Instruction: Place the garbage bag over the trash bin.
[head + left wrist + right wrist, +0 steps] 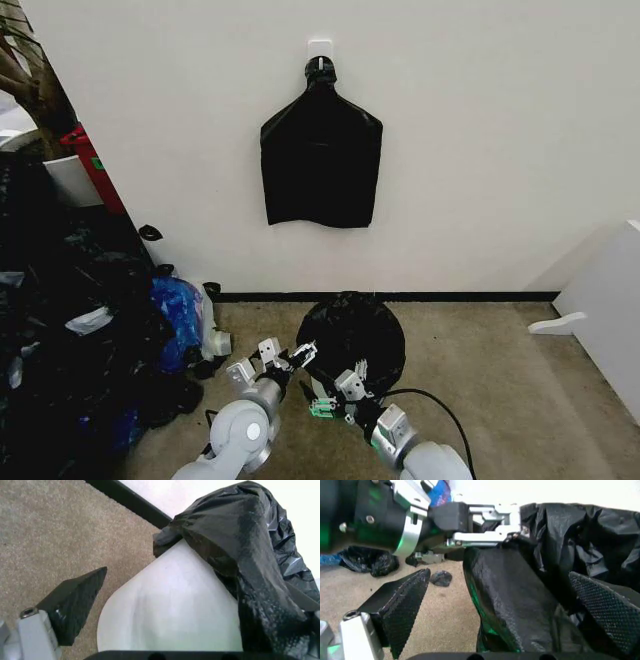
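Observation:
The garbage bag [350, 335] is glossy black and crinkled and drapes over the top of the trash bin. In the left wrist view the bag [250, 551] covers the rim and one side of the cream-white bin [170, 611], whose smooth wall is bare below. My left gripper [292, 357] is open at the bag's left edge, with the bin wall between its fingers [75, 603]. My right gripper [345, 385] is open at the bag's near side. A fold of the bag [510, 600] lies between its spread fingers [400, 607].
A flat black bundle [321, 165] hangs from a hook on the white wall above the bin. A big heap of dark and blue bags [90, 340] fills the floor to the left. A white cabinet [610, 300] stands at the right. Carpet lies bare to the bin's right.

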Controlling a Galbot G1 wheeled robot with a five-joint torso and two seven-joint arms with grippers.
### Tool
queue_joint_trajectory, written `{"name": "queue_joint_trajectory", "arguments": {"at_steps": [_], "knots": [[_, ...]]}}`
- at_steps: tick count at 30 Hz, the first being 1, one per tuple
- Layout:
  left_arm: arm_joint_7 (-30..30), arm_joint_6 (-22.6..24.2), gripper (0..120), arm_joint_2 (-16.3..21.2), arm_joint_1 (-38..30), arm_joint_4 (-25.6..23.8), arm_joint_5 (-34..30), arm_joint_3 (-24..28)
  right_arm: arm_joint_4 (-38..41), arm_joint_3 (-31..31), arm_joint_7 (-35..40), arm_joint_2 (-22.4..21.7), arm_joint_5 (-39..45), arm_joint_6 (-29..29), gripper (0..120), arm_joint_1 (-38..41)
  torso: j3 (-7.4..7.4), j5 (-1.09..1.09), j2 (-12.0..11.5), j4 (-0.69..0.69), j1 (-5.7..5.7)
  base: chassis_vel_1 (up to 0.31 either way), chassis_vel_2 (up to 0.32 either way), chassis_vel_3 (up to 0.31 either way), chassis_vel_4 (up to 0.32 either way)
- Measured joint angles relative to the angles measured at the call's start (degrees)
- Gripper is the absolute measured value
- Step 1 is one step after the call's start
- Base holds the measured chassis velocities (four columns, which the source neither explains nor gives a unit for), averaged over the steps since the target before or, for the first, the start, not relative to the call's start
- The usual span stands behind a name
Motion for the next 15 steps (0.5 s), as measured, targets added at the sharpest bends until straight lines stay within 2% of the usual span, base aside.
{"name": "queue_joint_trajectory", "arguments": {"at_steps": [15], "knots": [[-0.6, 0.7, 100, -0.8, -1.0, 0.8, -1.4, 0.0, -5.7, -1.8, 0.8, 1.3, -2.8, 3.1, 100, 1.5, -0.01, 0.01, 0.0, 0.00, 0.00, 0.000, 0.000, 0.000, 0.000]]}}
